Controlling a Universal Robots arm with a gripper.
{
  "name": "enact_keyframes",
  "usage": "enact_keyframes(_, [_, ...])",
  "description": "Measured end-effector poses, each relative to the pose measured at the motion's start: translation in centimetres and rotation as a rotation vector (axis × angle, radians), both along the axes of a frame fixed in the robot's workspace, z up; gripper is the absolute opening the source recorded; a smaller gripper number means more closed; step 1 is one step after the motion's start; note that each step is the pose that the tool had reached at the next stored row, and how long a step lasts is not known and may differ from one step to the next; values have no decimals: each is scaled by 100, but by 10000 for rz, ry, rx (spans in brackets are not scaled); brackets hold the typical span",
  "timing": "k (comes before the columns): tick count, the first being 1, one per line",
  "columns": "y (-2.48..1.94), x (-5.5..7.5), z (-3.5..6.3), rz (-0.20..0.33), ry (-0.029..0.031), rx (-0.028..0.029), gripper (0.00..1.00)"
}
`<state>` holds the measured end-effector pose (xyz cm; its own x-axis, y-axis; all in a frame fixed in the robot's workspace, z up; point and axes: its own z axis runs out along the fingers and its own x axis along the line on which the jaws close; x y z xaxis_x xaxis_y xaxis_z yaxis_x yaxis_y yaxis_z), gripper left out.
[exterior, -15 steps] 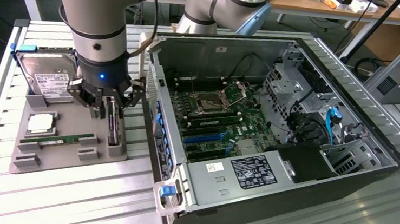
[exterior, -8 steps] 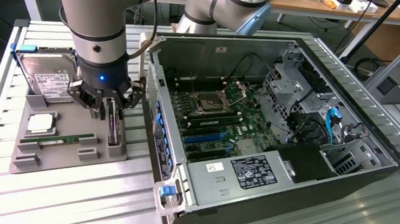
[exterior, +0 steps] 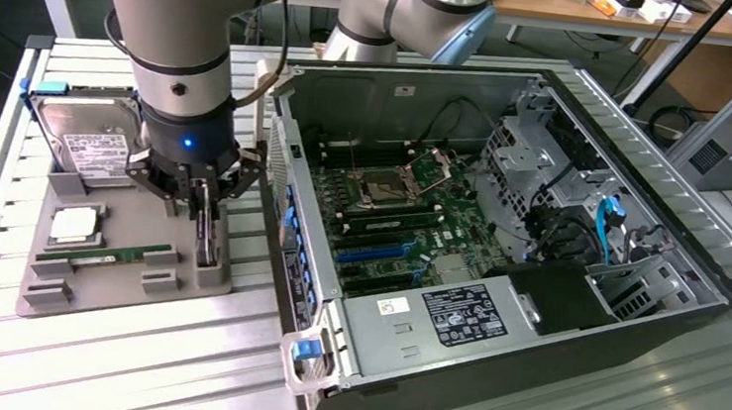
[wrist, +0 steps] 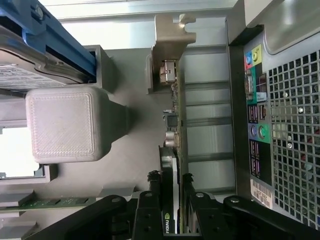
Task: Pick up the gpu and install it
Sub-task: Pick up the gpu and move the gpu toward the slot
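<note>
Near edge: slatted metal table [exterior: 126, 363], bare ribs running across.

On it, toward the exterior view's left, a grey moulded tray [exterior: 99, 296] with raised blocks. One such grey block [wrist: 62, 125] looms in the wrist view.

Nearest part in the tray: slim green memory stick [exterior: 94, 260], standing on edge in its cradle. Its edge also shows in the wrist view [wrist: 45, 203].

Just beyond it, a square silver processor chip [exterior: 75, 226], flat in its pocket.

On the tray's side toward the exterior view's right: the gpu [exterior: 210, 246], standing on edge in its slot, its long axis running near to far. The wrist view looks along its top edge [wrist: 172, 145], black shroud near the camera, silver end bracket [wrist: 169, 50] at the far tip.

The gripper [exterior: 202, 213] has its tip down at the card's top edge, the arm [exterior: 182, 30] upright above it. In the wrist view the gripper [wrist: 170, 187] straddles the card. Clamped on it. The card sits in the tray.

Far end of the tray: silver hard drive [exterior: 86, 141] with white label and a blue rail; its blue edge [wrist: 55, 35] shows at the wrist camera too.

Toward the exterior view's right, just beside the tray: open computer case [exterior: 482, 404], side panel off. Inside, the motherboard [exterior: 404, 223] with blue slots [exterior: 369, 252] and a bare socket [exterior: 381, 187]. The case's rear port panel [wrist: 257, 130] and vent grille [wrist: 295, 140] run alongside the gpu.

Farthest: wooden desks [exterior: 557, 3] behind the table.
</note>
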<state>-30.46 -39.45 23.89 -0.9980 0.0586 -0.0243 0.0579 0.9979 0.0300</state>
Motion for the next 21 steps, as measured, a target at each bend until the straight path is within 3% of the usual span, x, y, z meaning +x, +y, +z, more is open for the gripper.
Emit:
enact_keyframes(7, [1, 0, 22, 11, 1, -5, 27])
enact_keyframes(12, [1, 0, 161, 11, 1, -5, 27])
enact_keyframes(16, [1, 0, 389, 11, 0, -4, 27])
enact_keyframes(21, [1, 0, 808, 13, 1, -4, 27])
